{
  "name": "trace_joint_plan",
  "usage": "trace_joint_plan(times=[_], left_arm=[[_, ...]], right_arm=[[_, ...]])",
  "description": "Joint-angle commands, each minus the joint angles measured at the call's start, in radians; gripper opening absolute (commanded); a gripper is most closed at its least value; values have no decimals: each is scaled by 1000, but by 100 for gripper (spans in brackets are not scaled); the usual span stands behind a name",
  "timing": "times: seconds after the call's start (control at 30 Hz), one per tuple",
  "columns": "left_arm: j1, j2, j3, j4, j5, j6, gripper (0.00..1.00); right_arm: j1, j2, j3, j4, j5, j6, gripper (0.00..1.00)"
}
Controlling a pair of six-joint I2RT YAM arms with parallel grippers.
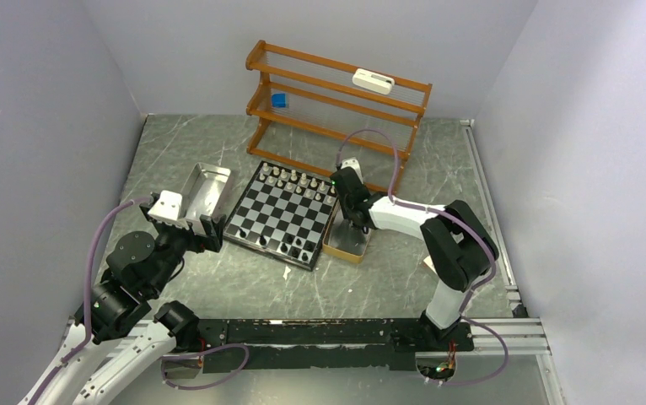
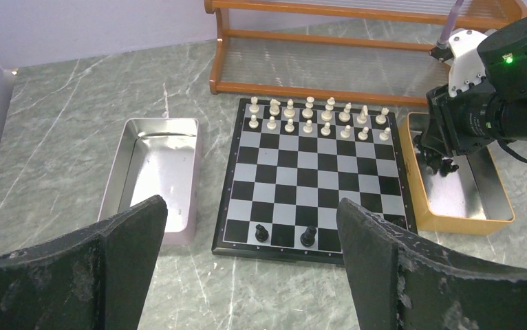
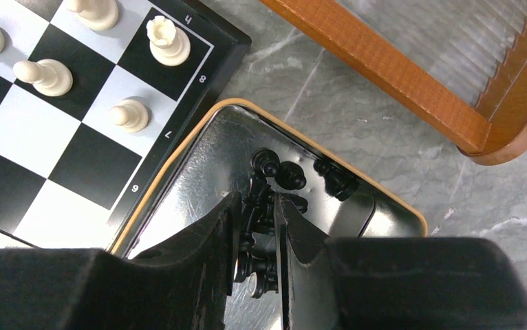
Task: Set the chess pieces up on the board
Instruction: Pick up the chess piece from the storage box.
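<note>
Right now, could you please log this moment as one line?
right gripper: astride black piece in tan box, grip unclear | left gripper: open

We can't call it in the right wrist view: does the right pincer (image 3: pixel 255 206) truly have one of the black pieces (image 3: pixel 290 175)? It covers half the heap in the tan box (image 3: pixel 199 185), so no count and no kinds. The board (image 3: pixel 75 172) is cropped there at the left and top edges. From the left wrist, the right arm (image 2: pixel 495 103) masks the box's far end, the rack (image 2: pixel 316 38) loses its top, and the left pincer (image 2: pixel 250 205) runs off the bottom edge. From above, the white pieces (image 1: pixel 298 179) are too small to name
</note>
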Motion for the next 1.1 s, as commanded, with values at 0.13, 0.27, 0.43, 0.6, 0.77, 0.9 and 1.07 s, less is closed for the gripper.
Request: trace_joint_plan(times=[0.13, 0.27, 0.43, 0.6, 0.77, 0.9, 1.07], left_arm=[[-5, -1, -6, 16, 5, 13, 98], [-5, 1, -6, 15, 6, 13, 98], [-5, -1, -6, 15, 6, 13, 98], [-5, -1, -5, 16, 4, 13, 97], [-5, 2, -5, 16, 4, 13, 97], [-5, 0, -5, 15, 4, 12, 98], [-5, 1, -5, 16, 4, 12, 98]], right_arm=[[-11, 19, 39, 48, 38, -15, 28], [-14, 35, 45, 58, 45, -17, 27], [-14, 64, 55, 66, 50, -18, 26], [-15, 70, 55, 79, 69, -24, 25], [-16, 73, 48, 90, 80, -29, 25], [-17, 86, 46, 99, 77, -32, 24], [-16, 92, 47, 107, 62, -29, 24]])
